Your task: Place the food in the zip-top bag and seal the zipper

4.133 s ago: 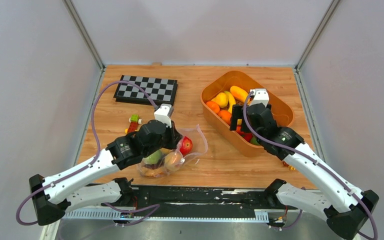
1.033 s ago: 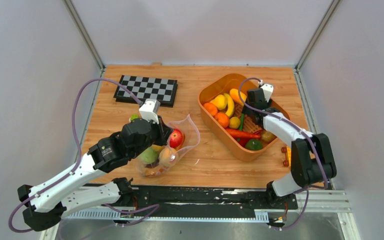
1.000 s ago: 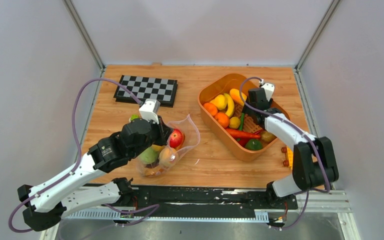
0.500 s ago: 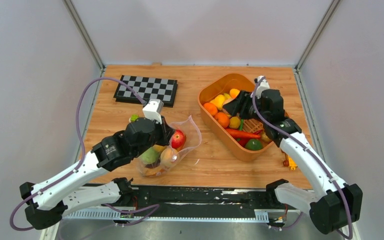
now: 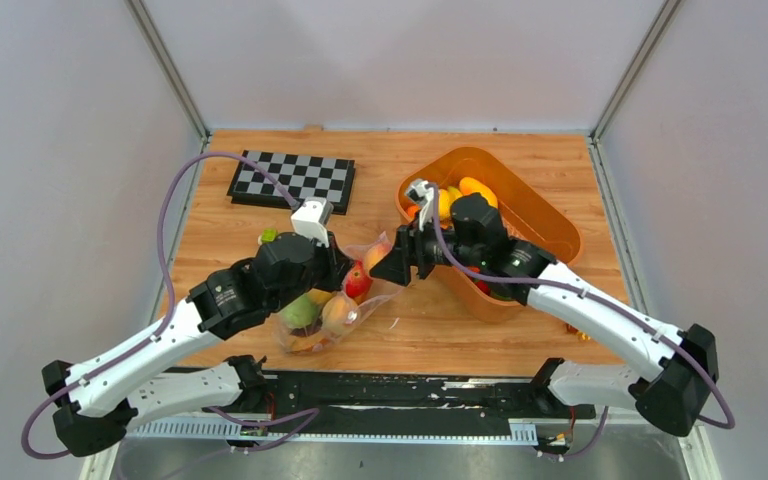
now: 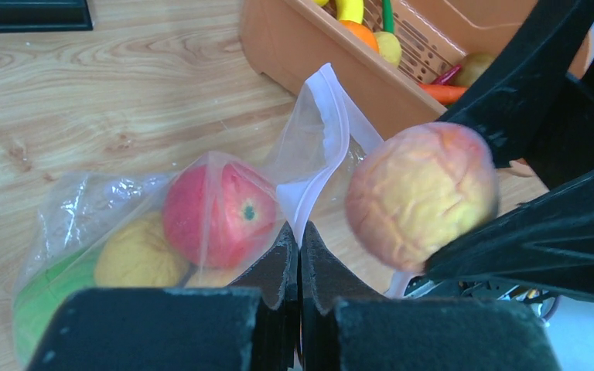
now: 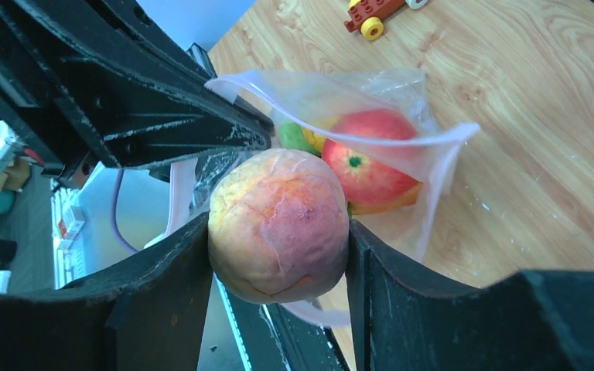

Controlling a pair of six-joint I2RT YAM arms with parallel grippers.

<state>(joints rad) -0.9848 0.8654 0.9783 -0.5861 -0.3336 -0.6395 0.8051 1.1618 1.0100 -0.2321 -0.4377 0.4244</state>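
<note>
top external view: the clear, crinkly zip-top plastic bag (image 5: 396,286) lies on the wooden tabletop (image 5: 440,320) near the front edge, its mouth facing the orange plastic tub (image 5: 550,225) of toy produce. a glossy red toy apple (image 5: 358,283), a green fruit (image 5: 302,312) and a yellow-orange fruit (image 5: 338,315) are inside. the right claw (image 5: 381,259) hovers at the mouth, part-open around a blushed yellow-pink toy peach (image 5: 376,251). a black-and-white checkerboard (image 5: 295,180) sits well apart at the back.

left wrist view: the left claw (image 6: 300,246) is pinched fully closed on the bag's near lip, lifting it. the thin whitish zipper strip (image 6: 326,116) curls apart, unsealed. the peach hangs just beside the opening, not yet inside.

right wrist view: the two black fingers (image 7: 162,286) clamp the peach across its middle; the open mouth and the apple lie right behind it.

handling, as i judge it: the fruits look hard, light and slick, so a round one may roll or squirt from a loose grip; hold it across the widest part. the bag is limp, slippery film that collapses; the stiffer zipper edge is the place to grip and press. no brand, label or writing is readable anywhere.
</note>
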